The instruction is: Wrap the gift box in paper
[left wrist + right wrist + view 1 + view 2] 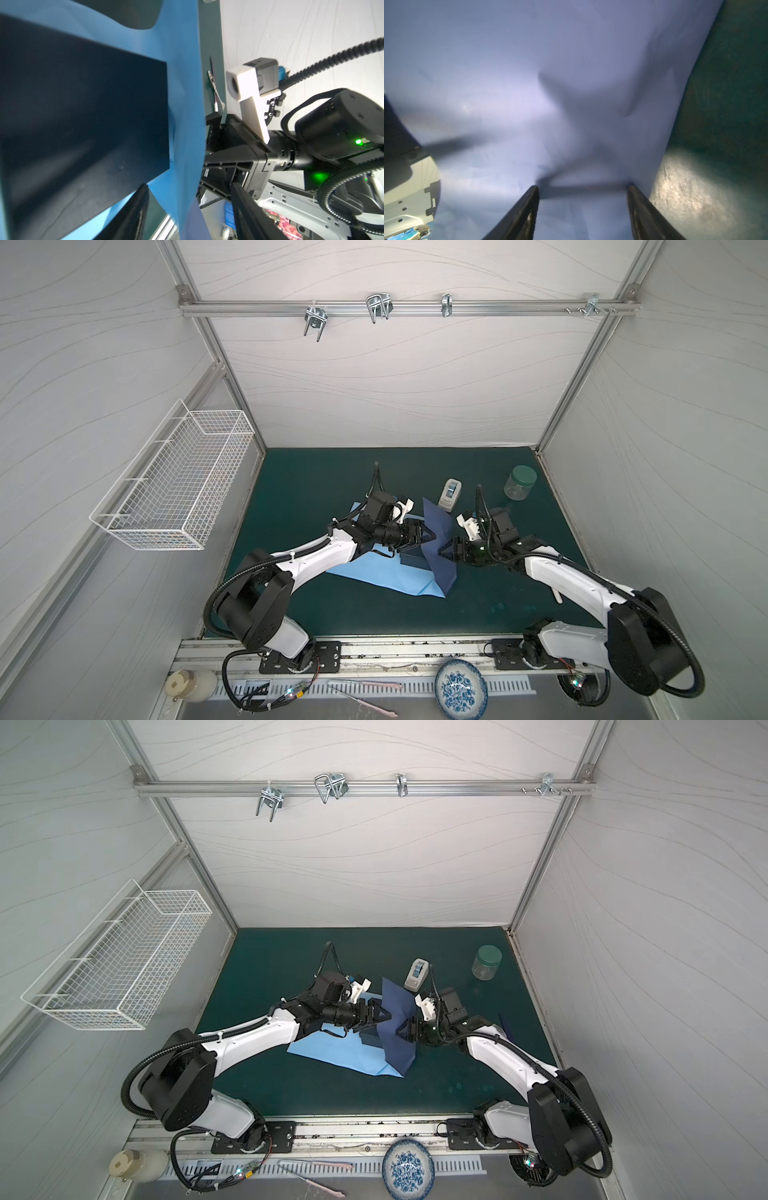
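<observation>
**A:** Where is the gift box (412,562) in both top views?

**B:** It lies on the sky-blue paper (374,576) spread over the green mat (311,489). The left gripper (432,536) is just above it with its jaws apart. Beside the box, the paper's indigo side stands up. The right gripper (445,551) meets that raised part from the opposite side, facing the left one.

**A:** And the left wrist view?

**B:** The box (83,124) fills much of the left side. The paper (187,93) curls up at the box's edge and passes between the parted fingers (133,214).

**A:** The right wrist view?

**B:** It is blurred, and only the paper (529,83) shows ahead. The right gripper's fingers (525,214) are spread, with their tips against the sheet, clamping nothing. The box is hidden.
</observation>
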### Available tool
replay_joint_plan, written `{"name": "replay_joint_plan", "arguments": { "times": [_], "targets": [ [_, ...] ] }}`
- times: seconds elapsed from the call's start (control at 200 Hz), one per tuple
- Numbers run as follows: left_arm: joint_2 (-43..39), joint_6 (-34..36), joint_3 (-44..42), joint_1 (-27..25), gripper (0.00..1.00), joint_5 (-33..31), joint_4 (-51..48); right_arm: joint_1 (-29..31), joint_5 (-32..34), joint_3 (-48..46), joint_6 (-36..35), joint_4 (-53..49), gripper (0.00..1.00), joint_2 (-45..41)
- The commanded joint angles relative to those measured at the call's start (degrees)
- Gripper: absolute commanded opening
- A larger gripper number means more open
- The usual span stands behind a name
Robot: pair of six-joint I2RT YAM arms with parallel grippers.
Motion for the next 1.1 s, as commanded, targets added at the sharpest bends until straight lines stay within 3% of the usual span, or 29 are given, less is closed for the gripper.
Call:
{"name": "replay_joint_plan", "arguments": {
  "times": [0.0,0.225,0.395,0.505,0.655,0.88,1.095],
  "targets": [
    [-2.59,-0.75,-0.42,-1.19,0.67,-4.88,-2.06,0.60,0.93,0.68,0.90,1.80,0.68,0.57],
    [0.22,-1.57,0.97,-3.32,0.56,-5.41,-1.90,1.03,1.45,1.05,1.29,2.81,0.67,1.57],
    [1.32,-0.71,1.42,-3.75,0.37,-6.95,-1.56,1.09,2.07,1.16,1.31,3.33,0.67,2.29],
    [1.67,0.81,1.83,-3.63,0.19,-7.12,-1.93,1.12,2.04,1.79,1.34,3.40,0.67,2.89],
    [1.86,6.13,3.88,0.29,0.00,-3.63,-5.63,0.70,5.19,3.91,-2.24,-2.61,0.73,-0.75],
    [4.32,13.66,8.39,4.38,0.00,2.00,-13.11,0.61,9.70,1.93,-4.23,-8.30,0.82,-7.28],
    [6.58,13.55,10.15,7.67,0.00,4.97,-13.39,0.69,8.47,1.26,-2.73,-7.42,0.88,-7.31]
  ]
}}
